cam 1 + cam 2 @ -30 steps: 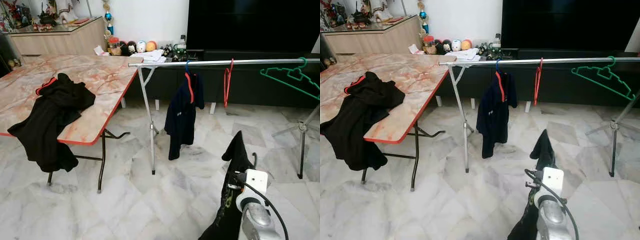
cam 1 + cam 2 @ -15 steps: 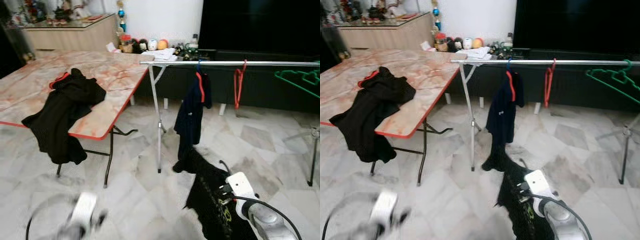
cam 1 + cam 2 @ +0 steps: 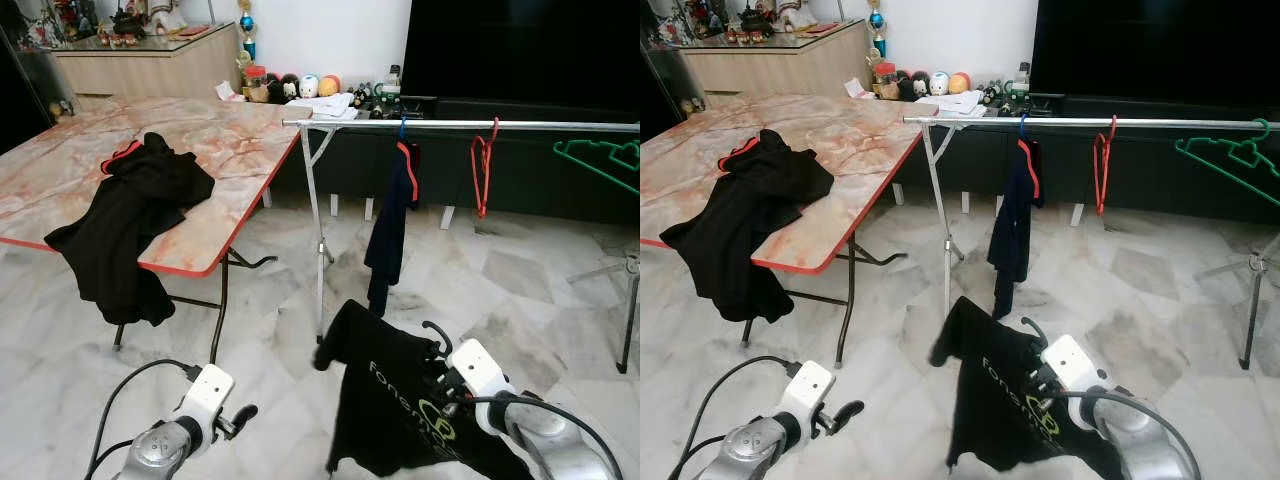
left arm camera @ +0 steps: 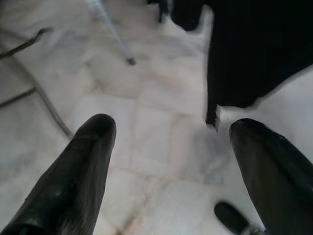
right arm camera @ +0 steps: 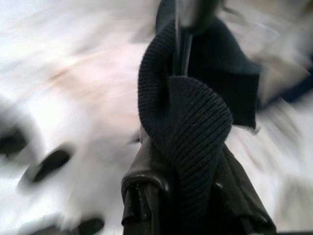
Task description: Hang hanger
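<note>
Since a second ago my right gripper (image 5: pixel 161 147) has swung the black T-shirt (image 3: pixel 400 410) from hanging edge-on at my right side to spread out low in front of me, its printed chest now facing up, and my left gripper (image 4: pixel 171 147) has come up into sight at lower left. My head has turned a little too, so the table's shift is only that.

The shirt is on a hanger whose dark hook (image 3: pixel 436 336) pokes out just above my right wrist. I judge that I carry it by the neck so that the hook stays free for the rail (image 3: pixel 460 125), which runs well ahead between table (image 3: pixel 230 160) and television. A navy garment (image 3: pixel 390 230), a red hanger (image 3: pixel 484 165) and a green hanger (image 3: pixel 600 160) hang there already; the gap between red and green looks the likeliest spot.

My right fingers are clamped on the ribbed collar and the hanger stem (the wrist picture is blurred, so exactly what they pinch is hard to say). My left fingers (image 4: pixel 83 166) stand wide apart over bare marble floor (image 4: pixel 146 117), holding nothing.

The hanger's shoulders are hidden inside the cloth, and the shirt's hem is just in view below.
</note>
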Robot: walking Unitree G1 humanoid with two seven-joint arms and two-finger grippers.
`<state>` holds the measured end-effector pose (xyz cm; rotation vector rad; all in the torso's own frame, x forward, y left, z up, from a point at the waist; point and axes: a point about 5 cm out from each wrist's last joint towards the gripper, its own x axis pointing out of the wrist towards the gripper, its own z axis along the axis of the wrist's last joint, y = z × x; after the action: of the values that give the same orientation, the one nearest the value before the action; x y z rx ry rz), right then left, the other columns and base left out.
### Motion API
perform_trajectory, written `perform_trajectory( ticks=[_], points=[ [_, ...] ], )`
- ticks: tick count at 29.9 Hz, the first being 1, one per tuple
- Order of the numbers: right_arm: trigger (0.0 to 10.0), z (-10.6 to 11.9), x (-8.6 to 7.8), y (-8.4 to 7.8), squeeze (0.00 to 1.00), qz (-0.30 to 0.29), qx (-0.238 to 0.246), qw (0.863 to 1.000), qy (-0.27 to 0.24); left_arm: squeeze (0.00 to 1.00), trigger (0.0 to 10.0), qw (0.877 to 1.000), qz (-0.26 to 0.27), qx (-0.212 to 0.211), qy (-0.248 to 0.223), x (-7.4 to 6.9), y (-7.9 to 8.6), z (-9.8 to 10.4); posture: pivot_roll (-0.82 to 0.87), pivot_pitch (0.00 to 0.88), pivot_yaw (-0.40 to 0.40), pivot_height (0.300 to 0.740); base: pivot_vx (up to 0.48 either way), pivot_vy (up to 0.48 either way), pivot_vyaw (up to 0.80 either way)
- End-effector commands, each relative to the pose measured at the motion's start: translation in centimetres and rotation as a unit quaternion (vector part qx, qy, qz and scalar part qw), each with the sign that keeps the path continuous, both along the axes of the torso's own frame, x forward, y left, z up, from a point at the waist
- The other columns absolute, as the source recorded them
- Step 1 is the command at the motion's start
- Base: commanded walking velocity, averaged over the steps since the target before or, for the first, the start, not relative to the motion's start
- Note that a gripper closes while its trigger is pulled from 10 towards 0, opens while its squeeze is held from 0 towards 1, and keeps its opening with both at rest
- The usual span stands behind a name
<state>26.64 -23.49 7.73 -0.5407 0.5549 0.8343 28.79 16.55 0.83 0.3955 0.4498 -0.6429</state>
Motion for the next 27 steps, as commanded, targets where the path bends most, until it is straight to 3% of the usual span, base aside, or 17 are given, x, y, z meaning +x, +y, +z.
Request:
perform_trajectory(
  ticks=[1, 10, 27],
  points=[
    [10.0, 2.3, -0.6, 2.0, 0.00, 0.094, 0.030, 0.995, -0.012, 0.00, 10.0, 0.999, -0.046, 0.011, -0.002, 0.9, -1.3, 0.8, -0.08, 0.000, 0.078, 0.740, 0.000, 0.000, 0.00],
    [10.0, 2.8, -2.3, 1.8, 0.00, 0.126, 0.024, 0.992, 0.014, 0.00, 10.0, 0.999, -0.045, 0.003, 0.003, 1.0, -2.3, 0.7, -0.10, 0.000, 0.074, 0.740, 0.000, 0.000, 0.00],
    [10.0, 4.5, -2.1, 2.9, 0.00, 0.150, 0.036, 0.988, -0.005, 0.00, 10.0, 0.998, -0.052, -0.016, 0.020, 0.8, -3.3, 0.4, -0.11, 0.000, 0.070, 0.740, 0.000, 0.000, 0.00]
  ],
)
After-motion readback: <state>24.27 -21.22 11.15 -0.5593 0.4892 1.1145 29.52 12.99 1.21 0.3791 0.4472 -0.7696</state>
